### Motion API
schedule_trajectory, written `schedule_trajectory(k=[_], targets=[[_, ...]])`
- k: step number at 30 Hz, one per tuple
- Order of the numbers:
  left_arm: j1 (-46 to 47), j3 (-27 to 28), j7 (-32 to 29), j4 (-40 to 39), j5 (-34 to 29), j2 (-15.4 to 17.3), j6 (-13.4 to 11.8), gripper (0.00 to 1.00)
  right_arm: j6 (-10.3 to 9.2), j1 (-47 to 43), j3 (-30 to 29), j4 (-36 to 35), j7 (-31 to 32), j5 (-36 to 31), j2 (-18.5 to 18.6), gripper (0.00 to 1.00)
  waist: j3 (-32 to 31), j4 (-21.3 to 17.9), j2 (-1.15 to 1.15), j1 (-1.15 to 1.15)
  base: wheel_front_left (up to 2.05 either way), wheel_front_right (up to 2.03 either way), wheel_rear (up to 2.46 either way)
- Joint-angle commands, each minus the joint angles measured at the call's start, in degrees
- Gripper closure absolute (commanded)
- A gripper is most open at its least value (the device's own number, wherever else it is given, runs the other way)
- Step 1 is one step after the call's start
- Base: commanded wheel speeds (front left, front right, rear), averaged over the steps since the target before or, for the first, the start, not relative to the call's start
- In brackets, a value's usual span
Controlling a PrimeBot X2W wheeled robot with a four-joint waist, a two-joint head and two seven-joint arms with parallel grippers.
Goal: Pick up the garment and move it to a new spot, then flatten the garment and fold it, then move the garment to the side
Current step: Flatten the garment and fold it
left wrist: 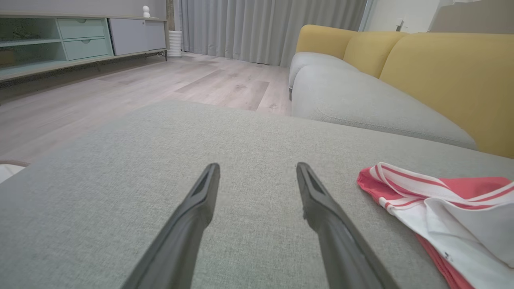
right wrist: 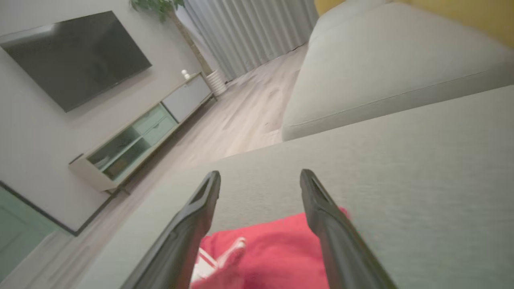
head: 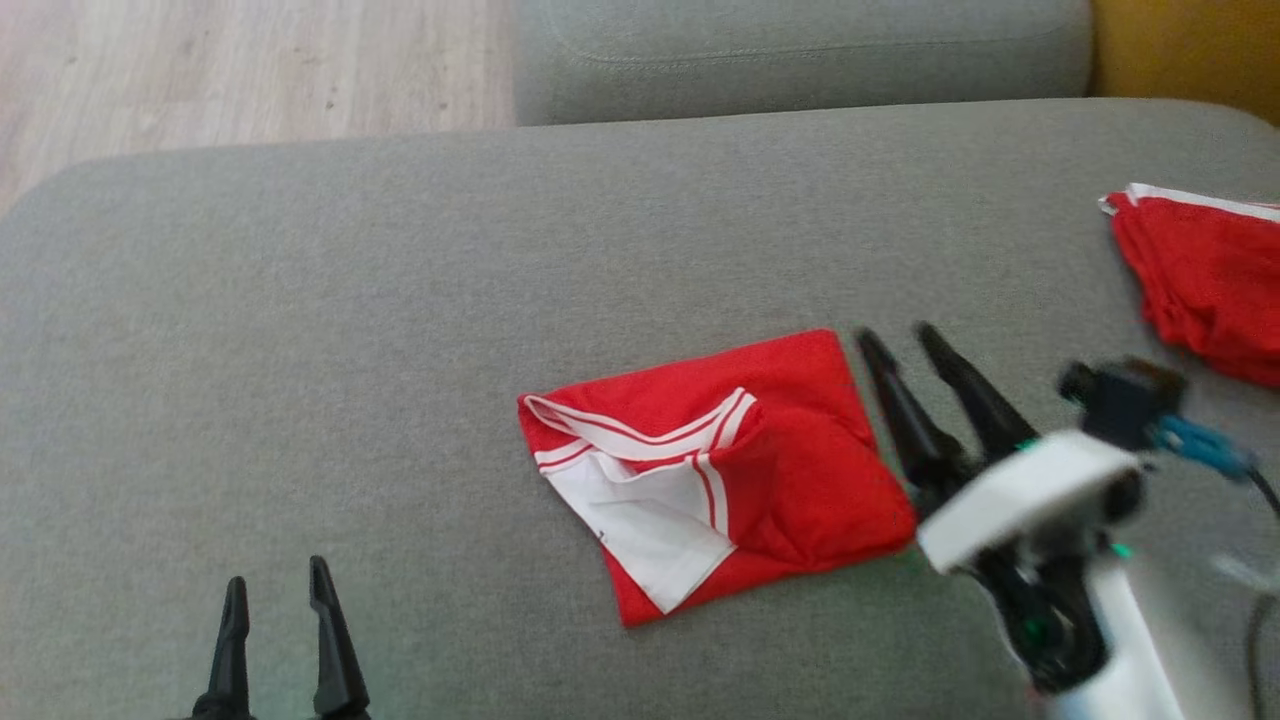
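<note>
Red-and-white jersey (head: 760, 450) risks unfolding if the empty, spread right gripper (head: 895, 335) at its 3 o'clock snags it; left gripper (head: 278, 580) gapes at 7 o'clock.

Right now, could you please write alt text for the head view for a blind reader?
A folded red-and-white garment lies on a grey cushion; the open right gripper is beside its right edge, the open left gripper at lower left.

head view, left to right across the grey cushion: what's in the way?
left pincer → folded red garment → right pincer → second red garment at the right edge.
</note>
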State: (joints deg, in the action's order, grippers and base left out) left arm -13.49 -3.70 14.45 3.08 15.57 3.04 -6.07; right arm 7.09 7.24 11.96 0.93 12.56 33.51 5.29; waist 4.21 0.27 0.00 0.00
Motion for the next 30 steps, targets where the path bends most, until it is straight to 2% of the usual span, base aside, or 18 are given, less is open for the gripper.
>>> schedule_trajectory(k=[1,5,9,15,16,17,18,19,24,30], targets=[[0.68,1.99,0.55,-2.04,-0.33,-0.16,-0.19,0.0,0.4,0.39,-0.65,-3.31,-1.25,-2.36,1.07,0.0,-0.31,-0.41,0.0,0.0,0.0,0.0,0.0],[0.47,2.37,0.55,-2.01,-0.32,-0.16,0.0,0.0,0.4,-4.03,-7.58,-4.46,-5.28,-9.88,2.86,0.0,-1.29,-0.87,0.0,0.0,0.0,0.0,0.0],[-0.2,2.75,0.55,-1.82,-0.26,-0.16,0.09,0.0,0.4,-8.08,-11.94,-2.21,-9.51,-16.64,3.58,0.0,-2.62,-1.16,0.0,0.0,0.0,0.0,0.0],[-0.75,3.23,0.55,-1.89,-0.25,-0.16,0.22,0.0,0.4,-9.91,-13.08,1.06,-12.53,-19.95,2.43,0.0,-3.38,-1.35,0.0,0.0,0.0,0.0,0.0],[-0.76,3.27,0.55,-1.93,-0.26,-0.16,0.23,0.0,0.4,-9.57,-12.55,1.56,-12.73,-20.11,2.21,0.03,-3.37,-1.39,0.0,0.0,0.0,0.0,0.0],[-0.74,3.28,0.55,-1.98,-0.28,-0.16,0.23,0.0,0.4,-9.0,-11.64,2.03,-12.76,-20.19,2.13,0.4,-3.3,-1.41,0.0,0.0,0.0,0.0,0.0],[-0.66,3.26,0.55,-2.02,-0.33,-0.16,0.27,0.0,0.4,-8.22,-10.36,2.53,-12.51,-20.23,2.21,0.73,-3.11,-1.42,0.0,0.0,0.0,0.0,0.0],[-0.52,3.22,0.55,-2.06,-0.4,-0.16,0.34,0.0,0.4,-7.19,-8.92,2.99,-12.24,-20.17,2.31,1.0,-2.86,-1.38,0.0,0.0,0.0,0.0,0.0],[0.59,2.96,0.55,-2.04,-0.8,-0.16,0.86,0.0,0.4,0.54,-0.53,7.78,-10.87,-19.34,2.75,1.0,-1.08,-0.89,0.0,0.0,0.0,0.0,0.0],[2.3,2.32,0.55,-1.41,-1.42,-0.16,1.48,0.0,0.4,10.01,9.63,20.1,-10.51,-17.56,2.58,1.0,0.34,0.91,0.0,0.0,0.0,0.0,0.0]])
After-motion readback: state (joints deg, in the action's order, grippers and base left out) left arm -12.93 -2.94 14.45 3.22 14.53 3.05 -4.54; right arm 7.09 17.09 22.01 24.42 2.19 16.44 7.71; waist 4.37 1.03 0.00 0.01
